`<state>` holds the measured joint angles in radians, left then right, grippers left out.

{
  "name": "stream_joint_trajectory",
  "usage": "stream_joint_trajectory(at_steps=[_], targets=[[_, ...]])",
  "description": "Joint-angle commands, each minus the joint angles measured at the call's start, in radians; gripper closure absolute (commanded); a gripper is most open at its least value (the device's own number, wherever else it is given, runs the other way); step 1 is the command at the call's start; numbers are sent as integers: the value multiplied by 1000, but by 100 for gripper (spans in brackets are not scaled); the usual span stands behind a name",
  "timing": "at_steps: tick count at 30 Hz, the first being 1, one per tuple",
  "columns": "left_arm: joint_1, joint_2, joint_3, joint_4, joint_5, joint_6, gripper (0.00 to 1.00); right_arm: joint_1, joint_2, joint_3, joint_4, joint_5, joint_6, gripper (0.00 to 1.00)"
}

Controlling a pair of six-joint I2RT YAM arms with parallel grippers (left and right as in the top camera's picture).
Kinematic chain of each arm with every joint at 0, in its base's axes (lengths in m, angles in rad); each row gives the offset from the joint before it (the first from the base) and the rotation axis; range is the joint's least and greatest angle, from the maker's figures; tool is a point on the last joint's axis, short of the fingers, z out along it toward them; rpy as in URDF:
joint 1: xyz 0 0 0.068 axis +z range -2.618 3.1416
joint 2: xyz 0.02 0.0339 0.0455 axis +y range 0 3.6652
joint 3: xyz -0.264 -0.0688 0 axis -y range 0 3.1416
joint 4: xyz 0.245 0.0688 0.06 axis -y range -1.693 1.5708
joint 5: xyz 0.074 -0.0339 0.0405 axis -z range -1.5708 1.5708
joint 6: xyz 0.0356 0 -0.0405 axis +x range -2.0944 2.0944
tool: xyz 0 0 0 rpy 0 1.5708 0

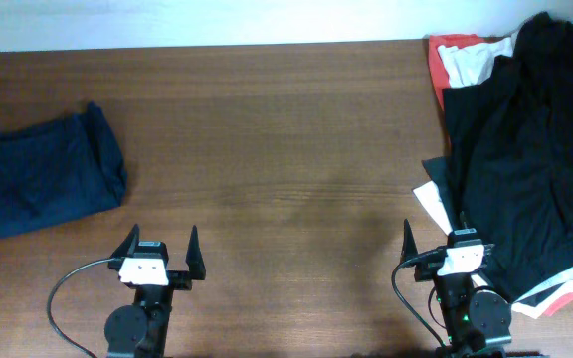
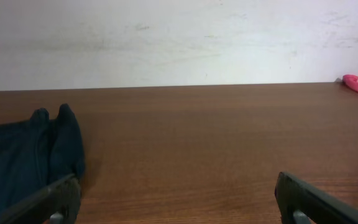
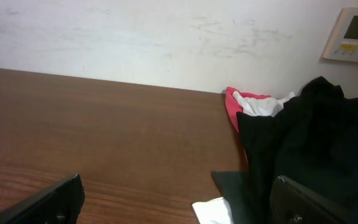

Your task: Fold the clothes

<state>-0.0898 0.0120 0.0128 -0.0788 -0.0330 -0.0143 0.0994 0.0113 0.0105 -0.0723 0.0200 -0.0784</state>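
A folded dark blue garment (image 1: pixel 50 176) lies at the table's left; it also shows at the left of the left wrist view (image 2: pixel 23 158). A pile of unfolded clothes sits at the right: a black garment (image 1: pixel 533 149) on top, red cloth (image 1: pixel 449 50) and white cloth (image 1: pixel 476 62) beneath. The right wrist view shows the black garment (image 3: pixel 309 143) and red cloth (image 3: pixel 235 109). My left gripper (image 1: pixel 160 251) is open and empty at the front left. My right gripper (image 1: pixel 436 239) is open and empty at the pile's front edge.
The brown wooden table (image 1: pixel 286 149) stretches between the blue garment and the pile. A white wall runs behind the table's far edge (image 2: pixel 179 37). A white wall panel (image 3: pixel 353 34) hangs at the far right.
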Motion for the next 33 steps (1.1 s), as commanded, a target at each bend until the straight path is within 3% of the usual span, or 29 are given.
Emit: stream_joint_trajectory(at_steps=[1, 23, 28, 33], targets=[[5, -6, -4, -4, 15, 19, 1, 3, -5, -5, -7, 18, 4, 1], [5, 22, 13, -5, 19, -19, 1, 3, -3, 14, -11, 16, 24, 1], [5, 237, 174, -39, 19, -18, 1, 3, 108, 140, -82, 61, 35, 1], [5, 638, 456, -80, 19, -18, 1, 3, 481, 416, -176, 71, 34, 1]])
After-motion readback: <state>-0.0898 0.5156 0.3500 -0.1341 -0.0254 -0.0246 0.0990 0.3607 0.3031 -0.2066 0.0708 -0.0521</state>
